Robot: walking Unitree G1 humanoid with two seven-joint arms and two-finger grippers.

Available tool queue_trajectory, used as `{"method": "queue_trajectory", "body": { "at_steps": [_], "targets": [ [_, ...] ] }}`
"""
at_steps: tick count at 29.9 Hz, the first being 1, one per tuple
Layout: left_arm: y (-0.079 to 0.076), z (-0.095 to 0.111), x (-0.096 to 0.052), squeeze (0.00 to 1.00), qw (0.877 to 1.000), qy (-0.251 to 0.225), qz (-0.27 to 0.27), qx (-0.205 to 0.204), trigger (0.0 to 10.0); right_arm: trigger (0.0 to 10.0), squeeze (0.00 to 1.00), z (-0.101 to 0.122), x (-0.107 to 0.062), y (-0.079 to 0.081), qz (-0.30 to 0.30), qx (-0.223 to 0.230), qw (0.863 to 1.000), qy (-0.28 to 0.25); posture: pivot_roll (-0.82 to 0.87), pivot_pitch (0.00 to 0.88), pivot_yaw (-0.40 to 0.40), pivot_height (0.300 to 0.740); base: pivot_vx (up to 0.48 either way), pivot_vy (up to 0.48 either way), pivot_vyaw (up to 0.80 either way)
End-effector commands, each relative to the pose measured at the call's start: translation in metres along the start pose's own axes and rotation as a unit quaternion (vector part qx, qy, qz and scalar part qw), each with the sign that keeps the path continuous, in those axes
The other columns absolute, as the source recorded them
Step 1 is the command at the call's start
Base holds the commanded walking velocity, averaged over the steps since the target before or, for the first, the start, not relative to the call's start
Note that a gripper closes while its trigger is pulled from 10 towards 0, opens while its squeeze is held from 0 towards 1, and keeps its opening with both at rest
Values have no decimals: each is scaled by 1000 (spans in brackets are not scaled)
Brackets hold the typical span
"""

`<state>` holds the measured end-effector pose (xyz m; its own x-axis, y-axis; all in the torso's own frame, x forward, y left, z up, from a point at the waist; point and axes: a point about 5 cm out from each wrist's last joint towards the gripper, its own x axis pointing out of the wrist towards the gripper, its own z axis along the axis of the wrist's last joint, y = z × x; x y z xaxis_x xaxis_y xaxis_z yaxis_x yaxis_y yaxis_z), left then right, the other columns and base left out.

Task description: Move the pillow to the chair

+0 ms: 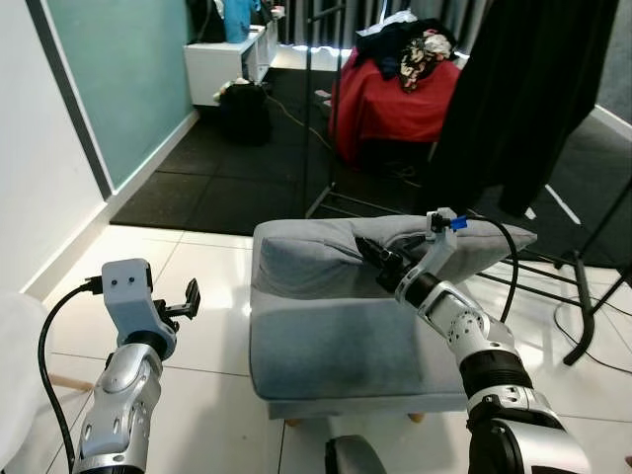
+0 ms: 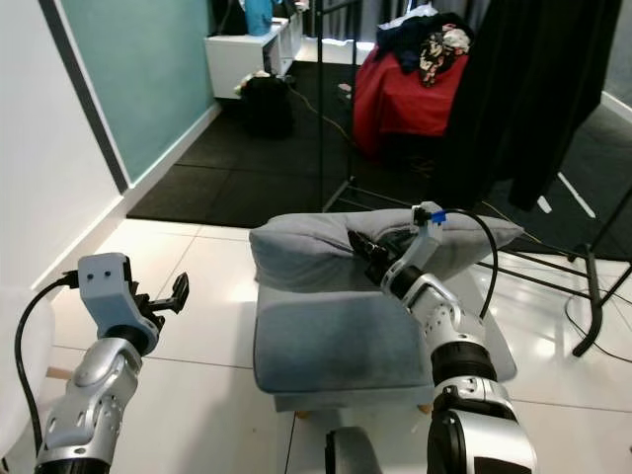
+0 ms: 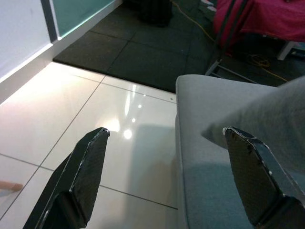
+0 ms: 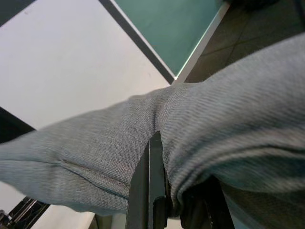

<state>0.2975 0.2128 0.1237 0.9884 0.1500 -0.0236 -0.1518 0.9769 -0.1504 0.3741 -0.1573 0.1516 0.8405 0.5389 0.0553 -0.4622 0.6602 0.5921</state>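
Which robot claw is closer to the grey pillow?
The right one. The right claw is pinching the grey pillow above the grey seat. The left claw hangs open over the white floor, off to the pillow's left and not touching it.

The right arm reaches forward and inward, its wrist held level, and the right gripper [image 1: 369, 254] has its black fingers [image 4: 151, 191] pinched together on grey fabric. The left arm is raised at the left side, elbow bent, and the left gripper [image 3: 167, 167] holds its fingers [image 3: 88, 167] spread wide.
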Motion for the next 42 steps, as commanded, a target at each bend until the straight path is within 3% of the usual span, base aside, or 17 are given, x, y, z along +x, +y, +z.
{"method": "queue_trajectory", "body": {
  "at_steps": [1, 8, 14, 33, 41, 42],
  "targets": [
    [2, -4, -2, 0, 1000, 3, 4, 5, 10000, 0, 0, 13, 1, 5, 13, -23, 999, -20, -137, 9, -55, 637, 0, 0, 0],
    [2, -8, -4, 0, 1000, 7, 10, 3, 10000, 0, 0, 11, 1, 4, 12, -26, 1000, -13, -136, 10, -55, 652, 0, 0, 0],
    [2, -12, -5, 0, 1000, 25, 10, 1, 10000, 0, 0, 9, 2, 4, 10, -25, 1000, -10, -136, 7, -56, 667, -381, 0, 0],
    [1, -5, -5, 0, 1000, -9, 0, 12, 10000, 0, 0, 5, 2, 5, 12, -25, 1000, -7, -137, 17, -53, 711, -41, 0, 0],
    [8, -6, -7, 0, 999, -17, 34, 24, 10000, 0, 0, 1, 0, -2, -16, -36, 999, -5, -131, 17, -61, 731, 0, 0, 0],
    [9, -5, -8, 0, 999, -24, 39, 13, 10000, 2471, 0, 3, 0, -8, -60, -69, 996, -8, -128, 13, -59, 735, 0, 0, 0]
  ]
}}
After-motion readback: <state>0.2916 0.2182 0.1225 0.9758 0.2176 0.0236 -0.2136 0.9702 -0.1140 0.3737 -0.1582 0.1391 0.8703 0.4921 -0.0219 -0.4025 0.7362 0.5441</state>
